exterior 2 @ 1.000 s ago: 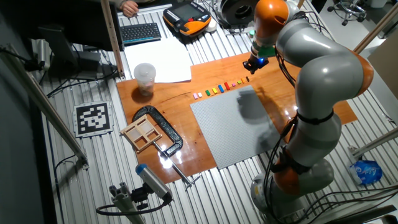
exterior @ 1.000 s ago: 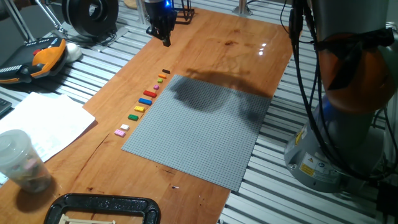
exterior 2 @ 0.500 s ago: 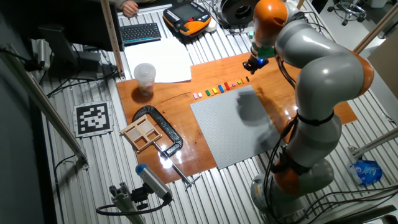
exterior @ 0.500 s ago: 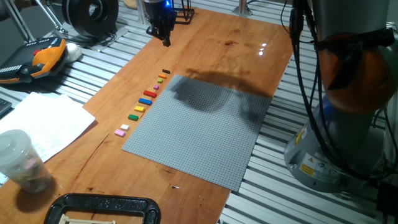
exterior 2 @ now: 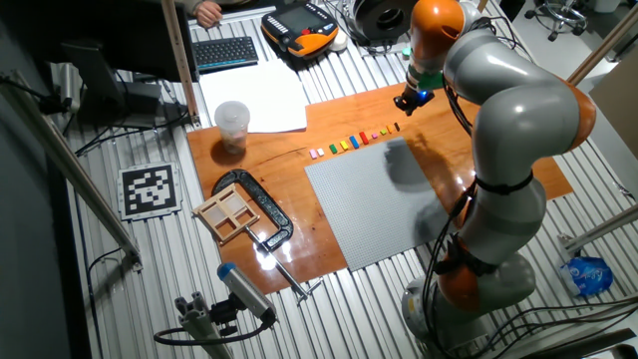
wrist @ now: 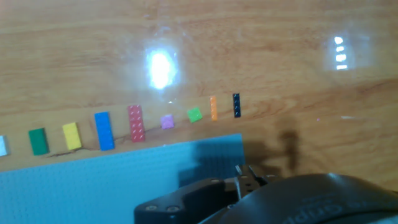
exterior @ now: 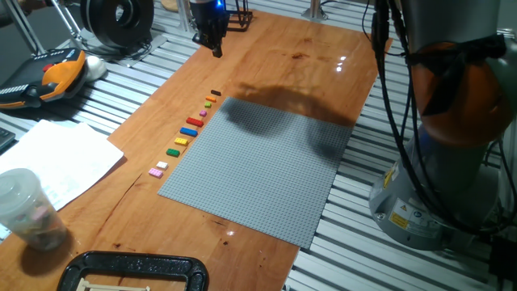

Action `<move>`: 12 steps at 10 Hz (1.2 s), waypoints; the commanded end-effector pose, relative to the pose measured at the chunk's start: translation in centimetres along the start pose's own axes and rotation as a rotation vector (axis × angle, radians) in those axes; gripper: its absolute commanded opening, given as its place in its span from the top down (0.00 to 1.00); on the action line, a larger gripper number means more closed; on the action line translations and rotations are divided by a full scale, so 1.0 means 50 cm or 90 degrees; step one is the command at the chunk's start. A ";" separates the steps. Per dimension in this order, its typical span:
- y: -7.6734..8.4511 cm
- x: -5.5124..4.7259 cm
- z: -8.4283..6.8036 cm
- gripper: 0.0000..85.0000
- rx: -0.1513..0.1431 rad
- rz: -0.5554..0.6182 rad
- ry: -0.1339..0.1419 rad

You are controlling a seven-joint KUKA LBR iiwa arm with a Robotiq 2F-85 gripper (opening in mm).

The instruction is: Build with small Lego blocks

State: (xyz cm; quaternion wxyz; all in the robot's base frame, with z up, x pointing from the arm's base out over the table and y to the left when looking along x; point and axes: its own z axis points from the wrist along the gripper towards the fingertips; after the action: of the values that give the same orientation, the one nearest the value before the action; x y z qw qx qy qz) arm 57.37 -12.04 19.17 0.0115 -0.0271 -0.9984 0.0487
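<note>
small Lego blocks (exterior: 188, 133), multicoloured row, on wood

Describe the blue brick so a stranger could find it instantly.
Start at the large flat grey studded baseplate on the wooden table. A row of small plastic bricks runs along one edge. The long blue brick lies between the red brick and the yellow brick, the row's only blue one.

My arm (exterior 2: 518, 110) is built of bulky rounded grey segments with orange bands at the joints, and black cables (exterior: 396, 89) hang in loops along it. My base (exterior: 412, 214) is pale grey and carries small yellow warning stickers. My gripper (exterior: 215, 44) is small and black, with a blue light glowing above it.
</note>
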 end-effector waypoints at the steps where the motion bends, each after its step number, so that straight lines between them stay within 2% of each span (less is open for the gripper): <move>1: -0.006 -0.011 0.007 0.80 -0.001 -0.009 0.002; 4: -0.023 -0.041 0.037 0.80 -0.011 -0.030 0.000; 7: -0.033 -0.055 0.082 0.80 -0.026 -0.044 0.001; 11: -0.042 -0.070 0.128 0.80 -0.030 -0.058 -0.007; 12: -0.046 -0.073 0.145 0.80 -0.032 -0.063 -0.015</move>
State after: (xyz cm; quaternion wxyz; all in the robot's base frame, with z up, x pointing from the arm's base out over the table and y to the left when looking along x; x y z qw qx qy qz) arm 60.75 -15.25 12.02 0.0012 0.0227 -0.9995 0.0216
